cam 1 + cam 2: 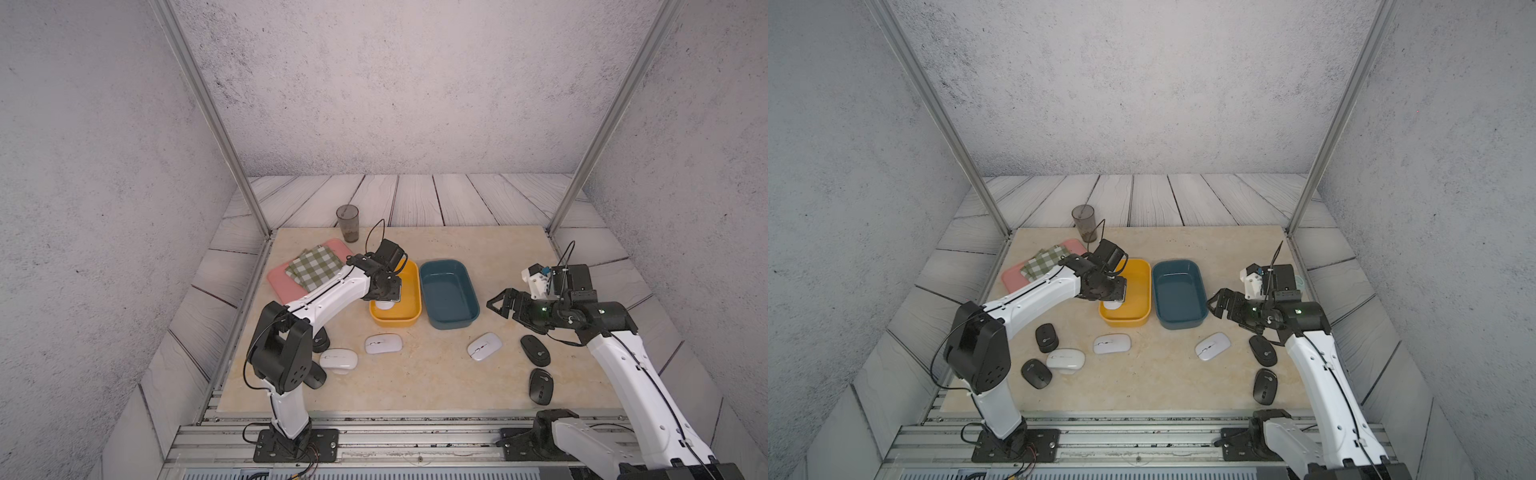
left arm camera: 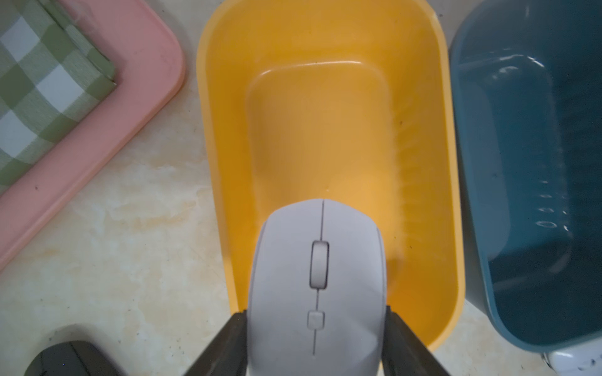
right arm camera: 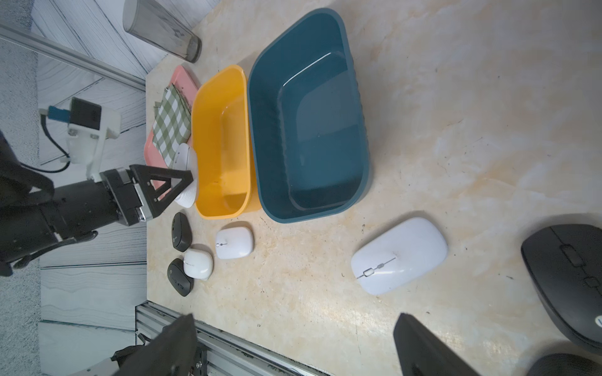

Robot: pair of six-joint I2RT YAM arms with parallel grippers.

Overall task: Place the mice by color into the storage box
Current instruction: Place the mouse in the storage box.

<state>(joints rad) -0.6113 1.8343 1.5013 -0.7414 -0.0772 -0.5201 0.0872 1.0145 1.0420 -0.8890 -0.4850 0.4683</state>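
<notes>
A white mouse is clamped at its sides by the left gripper, with its nose pointing to 12 o'clock over the near end of the yellow box. In both top views it is almost wholly hidden beneath that gripper. The right gripper is held wide and empty, and a loose white mouse lies apart at its 6 o'clock.
</notes>
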